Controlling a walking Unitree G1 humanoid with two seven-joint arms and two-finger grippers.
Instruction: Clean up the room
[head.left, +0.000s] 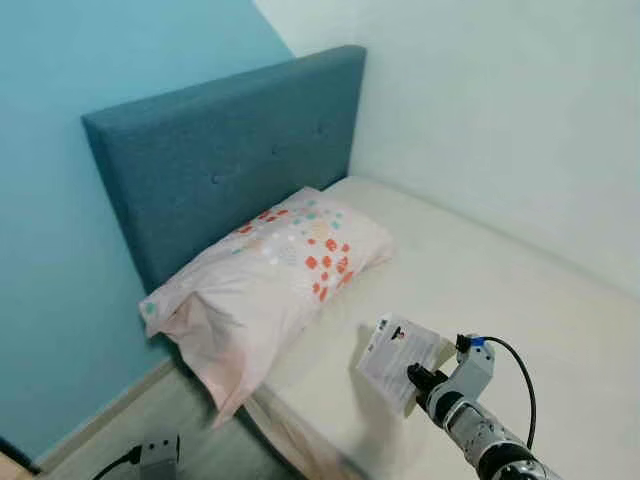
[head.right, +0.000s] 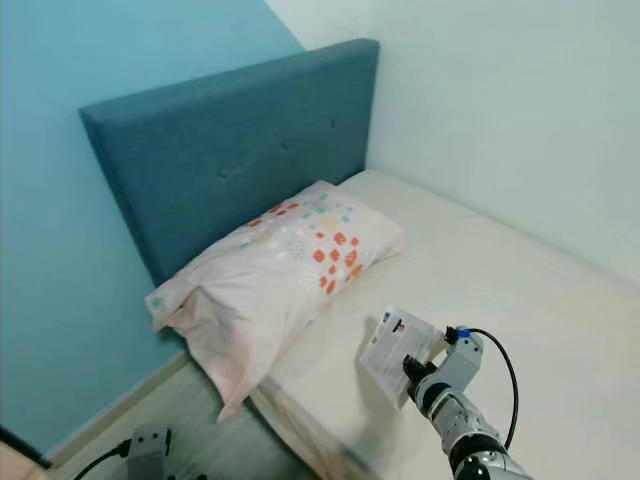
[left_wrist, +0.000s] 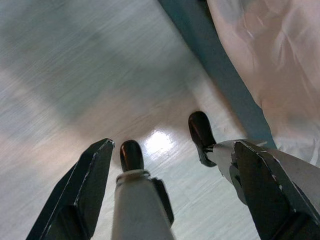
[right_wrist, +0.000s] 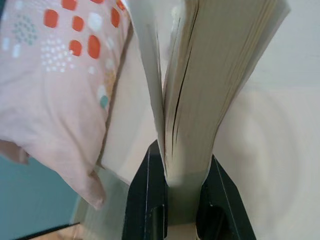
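Observation:
A white book (head.left: 398, 358) is held above the near part of the mattress (head.left: 480, 300), its cover facing the pillow. My right gripper (head.left: 418, 379) is shut on its lower edge; in the right wrist view the two black fingers (right_wrist: 150, 195) clamp the book's (right_wrist: 200, 75) pages from both sides. A pale pink pillow (head.left: 265, 285) with orange and teal dots lies against the blue headboard (head.left: 230, 160), one corner hanging over the bed's edge. My left gripper (left_wrist: 170, 200) hangs low beside the bed, open, over the pale wood floor (left_wrist: 75, 75).
The bed stands in a corner, with a teal wall (head.left: 60, 250) to the left and a white wall (head.left: 500, 110) behind. A strip of floor (head.left: 150, 420) runs between the teal wall and the bed. My own feet (left_wrist: 202, 135) are on the floor below the left gripper.

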